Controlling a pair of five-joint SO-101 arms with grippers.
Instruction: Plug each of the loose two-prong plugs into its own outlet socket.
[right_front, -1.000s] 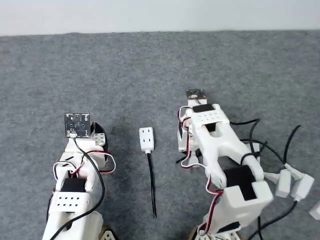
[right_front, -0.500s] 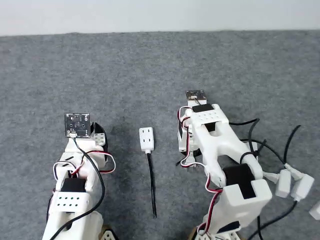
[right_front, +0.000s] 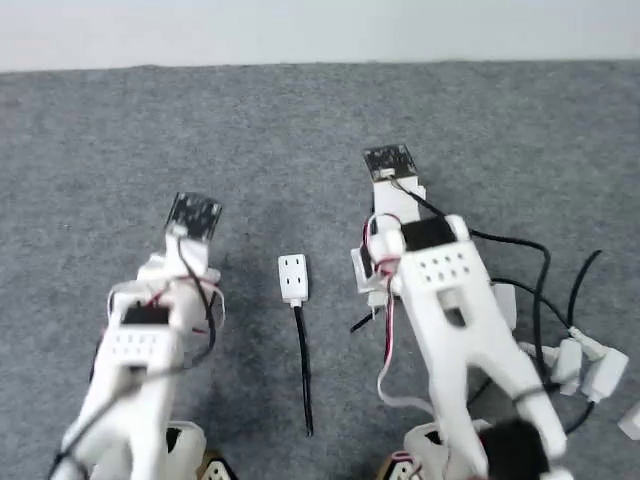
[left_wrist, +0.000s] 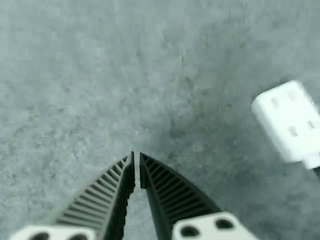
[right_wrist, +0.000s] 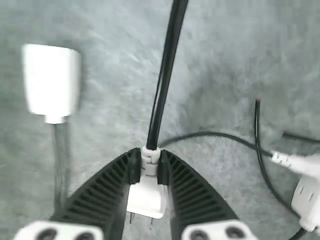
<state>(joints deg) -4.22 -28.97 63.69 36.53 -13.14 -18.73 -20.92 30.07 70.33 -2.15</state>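
Note:
A white outlet block (right_front: 292, 278) lies flat between the two arms, its black cord (right_front: 303, 365) trailing toward the near edge. My right gripper (right_wrist: 148, 154) is shut on a white two-prong plug (right_wrist: 146, 197), whose black cable (right_wrist: 167, 65) runs out past the fingertips; the plug's prongs point back toward the wrist. In that view the outlet block (right_wrist: 51, 82) lies off to one side on the carpet. My left gripper (left_wrist: 136, 159) is shut with nothing in it, hovering over bare carpet, with the outlet block (left_wrist: 291, 120) a short way to its side.
Several loose white plugs (right_front: 585, 368) with black cables lie at the right edge of the grey carpet, beside the right arm (right_front: 450, 300). The left arm (right_front: 160, 310) stands left of the block. Open carpet stretches toward the far wall.
The right arm has lifted and stretched toward the far side. The left arm has also swung slightly right, toward the outlet block. The block and its cord have not moved.

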